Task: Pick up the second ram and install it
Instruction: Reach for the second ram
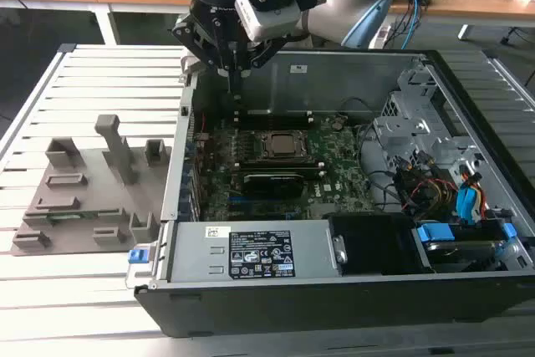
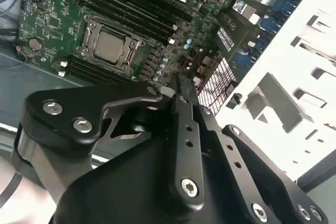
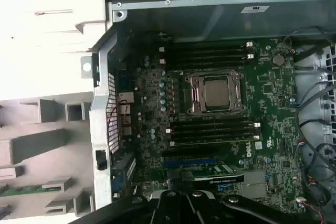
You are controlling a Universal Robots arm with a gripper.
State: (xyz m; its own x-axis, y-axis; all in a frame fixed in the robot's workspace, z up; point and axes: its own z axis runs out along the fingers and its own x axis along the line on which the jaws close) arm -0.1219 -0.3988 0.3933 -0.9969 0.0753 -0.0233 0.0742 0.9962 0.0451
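Observation:
The second ram [image 3: 21, 190] is a narrow green stick lying flat in the grey holder tray [image 1: 84, 232], on the exterior view's left; it shows there as a thin green strip [image 1: 77, 216]. My gripper [image 1: 235, 83] hangs over the back left corner of the open computer case, above the motherboard [image 1: 334, 156] and well away from the tray. In the second wrist view the black fingers [image 2: 181, 85] meet at their tips with nothing between them. The CPU socket [image 3: 215, 94] sits between two banks of dark memory slots [image 3: 210, 129].
The case's metal side wall [image 1: 180, 156] stands between the tray and the motherboard. A graphics card [image 1: 272, 181], the power supply [image 1: 259, 252], a drive cage [image 1: 418, 123] and loose cables [image 1: 435, 190] crowd the case. The slatted table [image 1: 100, 73] lies around it.

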